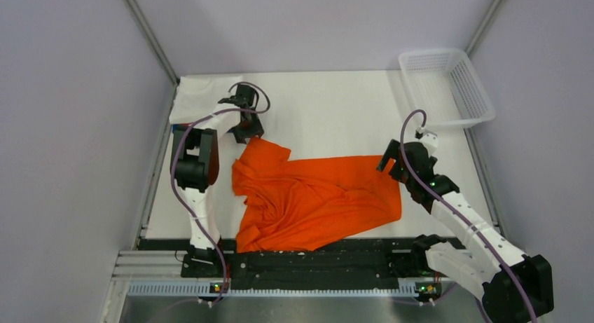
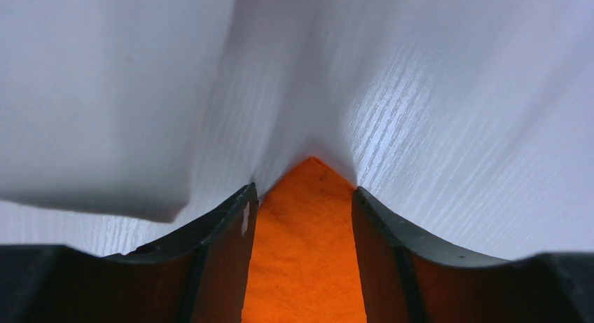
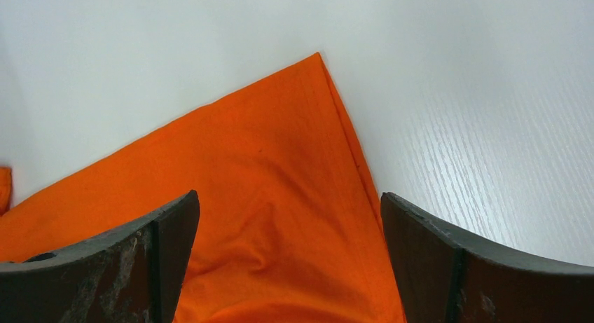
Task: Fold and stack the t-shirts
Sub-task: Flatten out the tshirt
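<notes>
Though crumpled, one orange t-shirt (image 1: 315, 197)

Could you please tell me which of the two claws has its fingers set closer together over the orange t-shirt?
The left claw: its fingers flank a corner of the orange t-shirt narrowly, whereas the right claw stands wide open.

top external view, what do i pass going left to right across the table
white folded cloth in the far left corner → left hand → orange t-shirt → right hand at the shirt's right edge → white mesh basket at the far right
</notes>
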`<state>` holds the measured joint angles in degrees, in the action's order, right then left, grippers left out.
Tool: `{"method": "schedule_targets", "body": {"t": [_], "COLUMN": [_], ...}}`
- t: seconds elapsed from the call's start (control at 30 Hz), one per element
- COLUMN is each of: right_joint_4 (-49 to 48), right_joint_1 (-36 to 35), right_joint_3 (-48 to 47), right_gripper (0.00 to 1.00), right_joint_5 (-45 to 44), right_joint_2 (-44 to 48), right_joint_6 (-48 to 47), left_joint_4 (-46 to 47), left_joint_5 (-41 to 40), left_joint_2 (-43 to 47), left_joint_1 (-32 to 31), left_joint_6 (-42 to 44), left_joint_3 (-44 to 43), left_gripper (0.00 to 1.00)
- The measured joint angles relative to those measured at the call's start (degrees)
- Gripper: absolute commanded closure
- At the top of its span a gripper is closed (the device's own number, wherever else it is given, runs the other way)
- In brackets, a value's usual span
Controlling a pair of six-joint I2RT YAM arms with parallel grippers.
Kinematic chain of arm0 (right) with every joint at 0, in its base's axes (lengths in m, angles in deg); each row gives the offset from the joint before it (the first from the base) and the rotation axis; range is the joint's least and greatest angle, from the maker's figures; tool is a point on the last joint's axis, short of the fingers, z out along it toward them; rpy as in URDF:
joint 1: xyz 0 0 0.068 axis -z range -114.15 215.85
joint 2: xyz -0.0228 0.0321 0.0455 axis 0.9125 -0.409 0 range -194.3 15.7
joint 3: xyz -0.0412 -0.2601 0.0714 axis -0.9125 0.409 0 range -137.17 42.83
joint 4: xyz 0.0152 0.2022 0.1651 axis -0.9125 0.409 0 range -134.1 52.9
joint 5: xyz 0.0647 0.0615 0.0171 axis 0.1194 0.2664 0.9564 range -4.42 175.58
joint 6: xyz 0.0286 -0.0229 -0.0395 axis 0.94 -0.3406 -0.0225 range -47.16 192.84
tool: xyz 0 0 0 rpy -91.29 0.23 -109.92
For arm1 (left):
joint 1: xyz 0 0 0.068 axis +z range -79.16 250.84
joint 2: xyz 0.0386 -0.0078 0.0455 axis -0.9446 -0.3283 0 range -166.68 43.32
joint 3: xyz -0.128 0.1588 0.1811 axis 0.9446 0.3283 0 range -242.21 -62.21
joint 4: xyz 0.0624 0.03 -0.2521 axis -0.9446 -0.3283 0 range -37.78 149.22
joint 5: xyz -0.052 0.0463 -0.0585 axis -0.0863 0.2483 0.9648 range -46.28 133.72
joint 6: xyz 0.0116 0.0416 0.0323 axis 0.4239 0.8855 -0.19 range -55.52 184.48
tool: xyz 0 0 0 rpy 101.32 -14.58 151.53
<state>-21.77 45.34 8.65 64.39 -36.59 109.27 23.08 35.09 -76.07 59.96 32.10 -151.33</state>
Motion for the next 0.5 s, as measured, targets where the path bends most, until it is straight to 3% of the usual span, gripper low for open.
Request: {"method": "schedule_targets", "body": {"t": [0.17,0.23,0.33,0.5], "right_joint_4": [0.0,0.0,0.0,0.0], "right_joint_1": [0.2,0.2,0.2,0.6], "right_joint_3": [0.0,0.0,0.0,0.0], "right_gripper": [0.01,0.01,0.01,0.01], "right_joint_5": [0.0,0.0,0.0,-0.2], "right_joint_2": [0.0,0.0,0.0,-1.5], "right_joint_6": [0.0,0.0,0.0,0.0], "left_joint_4": [-0.2,-0.1,-0.1,0.1], "left_joint_5": [-1.2,-1.4,-1.0,0.0], "left_joint_2": [0.0,0.1,0.1,0.1], "left_joint_1": [-1.4,-2.0,-2.6,-2.9], "left_joint_6": [1.2,1.4,1.4,1.1], "left_joint_3": [0.2,0.4,0.4,0.5], "left_gripper": [0.54,0.68,0.98,1.0]}}
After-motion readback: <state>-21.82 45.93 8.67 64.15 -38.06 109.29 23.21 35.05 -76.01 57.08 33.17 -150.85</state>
